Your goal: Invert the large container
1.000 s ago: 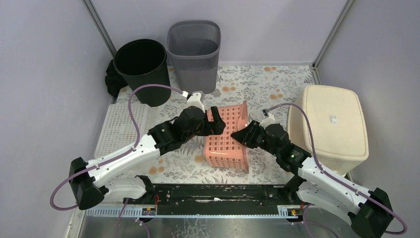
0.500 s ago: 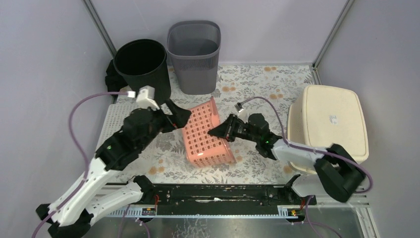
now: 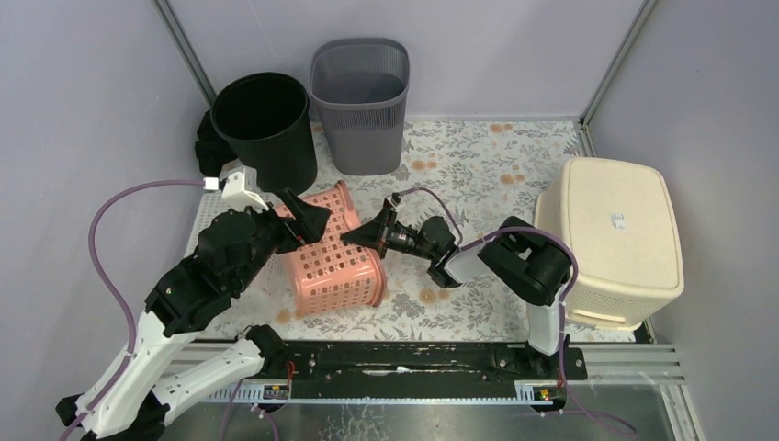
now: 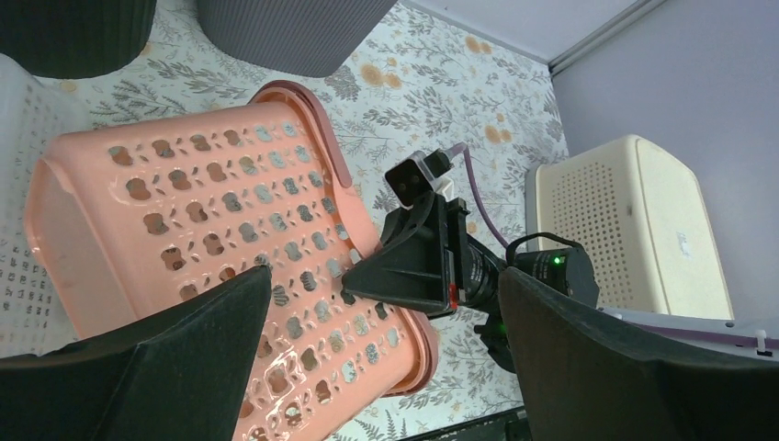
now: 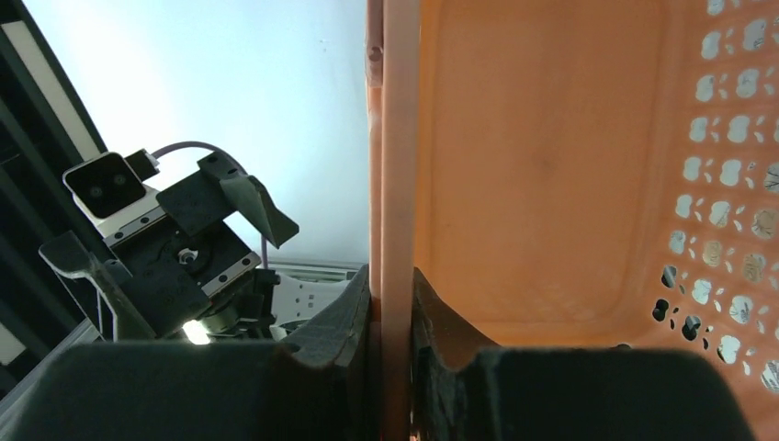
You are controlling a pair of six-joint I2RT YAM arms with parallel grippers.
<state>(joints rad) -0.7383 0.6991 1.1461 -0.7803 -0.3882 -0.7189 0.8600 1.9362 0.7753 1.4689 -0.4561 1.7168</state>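
- Since the earlier frames the pink perforated basket (image 3: 333,265) has travelled left from the middle of the table. The right arm has reached far across after it, and the left arm has drawn back and risen.
- The basket now lies tipped on its side, its rim to the right and its base to the left. The base end sits over the edge of the white perforated tray (image 3: 213,241).
- The right gripper (image 3: 360,235) pinches the basket's rim. In the right wrist view both fingers (image 5: 342,323) press against the thin rim wall from either side.
- The left gripper (image 3: 303,219) hovers above the basket. Its jaws are spread wide and grip nothing; whether a finger brushes the plastic cannot be told.
- Behind the basket stand a black round bin (image 3: 265,129) and a grey mesh bin (image 3: 360,101), both upright.
- A cream perforated container (image 3: 615,230) rests bottom-up at the right edge of the floral table cover (image 3: 478,165), well apart from the basket.
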